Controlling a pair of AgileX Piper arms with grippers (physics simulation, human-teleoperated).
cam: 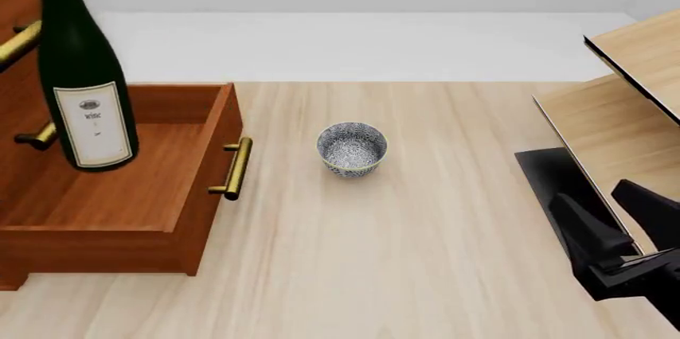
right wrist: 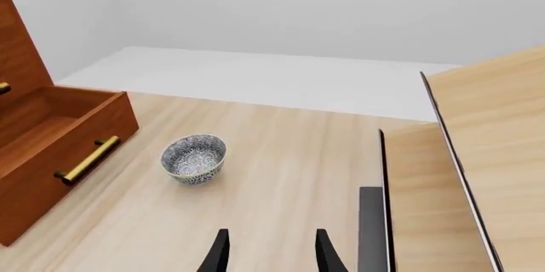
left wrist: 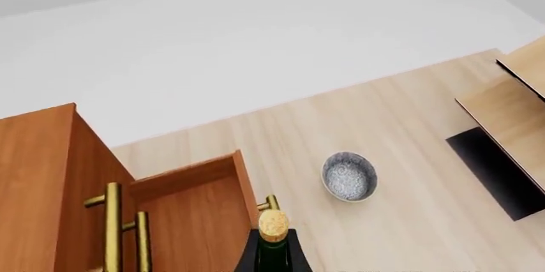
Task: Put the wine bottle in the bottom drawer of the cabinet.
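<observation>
One wine bottle (cam: 87, 92) is held nearly upright, cork up, over the open bottom drawer (cam: 117, 188); left fingers closed on its neck, right gripper (right wrist: 269, 253) fingers spread.

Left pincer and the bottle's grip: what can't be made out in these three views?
- Left pincer: only in the left wrist view, at the bottom; the front view's top edge cuts off the dark green glass wine bottle at its neck, so the grip is unseen in that view.
- Bottle's base: whether it touches the open reddish-brown wooden bottom drawer is unclear in the front view.
- White label's small print: too small.
- Bottle body: cut off by the left wrist view's edge.
- Right pincer: open, holding nothing.
</observation>
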